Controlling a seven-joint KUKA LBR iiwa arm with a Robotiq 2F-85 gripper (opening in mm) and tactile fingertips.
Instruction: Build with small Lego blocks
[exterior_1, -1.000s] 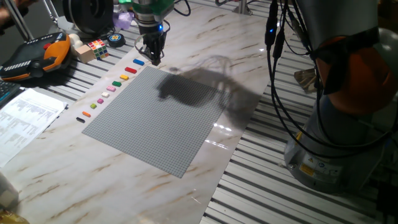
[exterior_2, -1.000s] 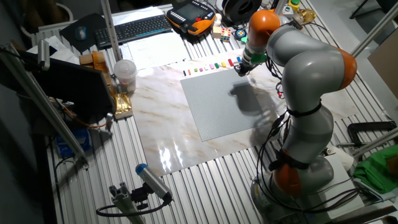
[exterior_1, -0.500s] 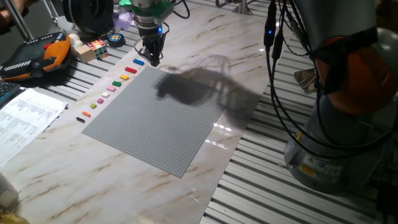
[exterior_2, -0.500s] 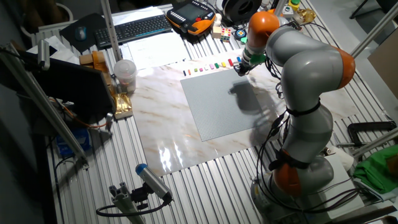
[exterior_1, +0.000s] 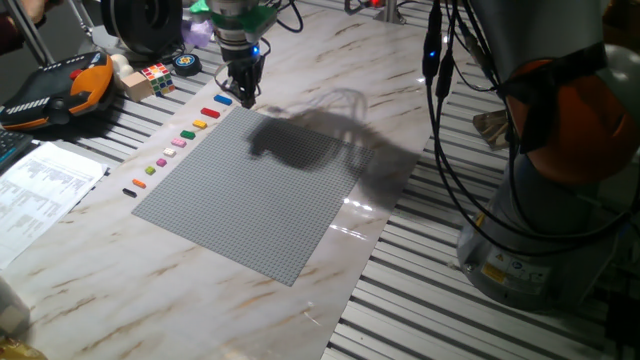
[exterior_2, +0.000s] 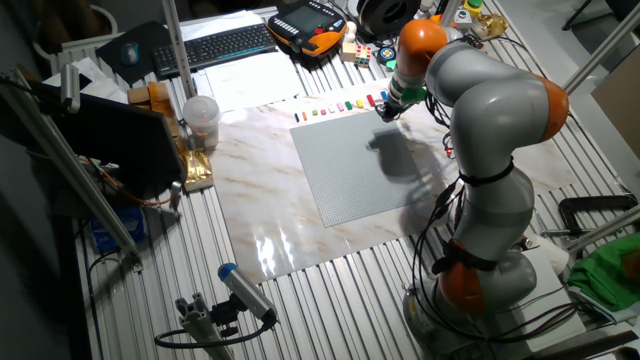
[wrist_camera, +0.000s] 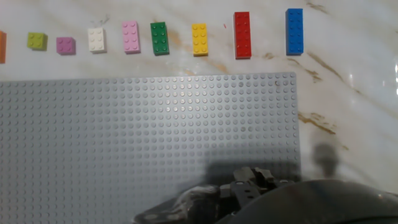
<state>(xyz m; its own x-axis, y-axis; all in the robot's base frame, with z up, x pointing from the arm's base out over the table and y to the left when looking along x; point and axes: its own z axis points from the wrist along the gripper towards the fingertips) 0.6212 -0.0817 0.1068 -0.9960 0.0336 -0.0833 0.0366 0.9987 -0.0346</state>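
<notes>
hand view: small lego blocks (wrist_camera: 199, 38) lie in a row on the tabletop (wrist_camera: 348, 93) along the frame's top, just beyond the baseplate (wrist_camera: 149, 143). gripper (exterior_1: 245, 98) hovers near the blue block (wrist_camera: 294, 31); jaws are shut. centre squarely over one brick before descending.

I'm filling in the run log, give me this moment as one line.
gripper: near grey studded baseplate corner, by blue brick | jaw state: shut | coloured plastic bricks: in a row beside the plate | baseplate: bare

Small Lego blocks (wrist_camera: 161, 38) flat in row, studs up, separate, beside baseplate edge.
</notes>
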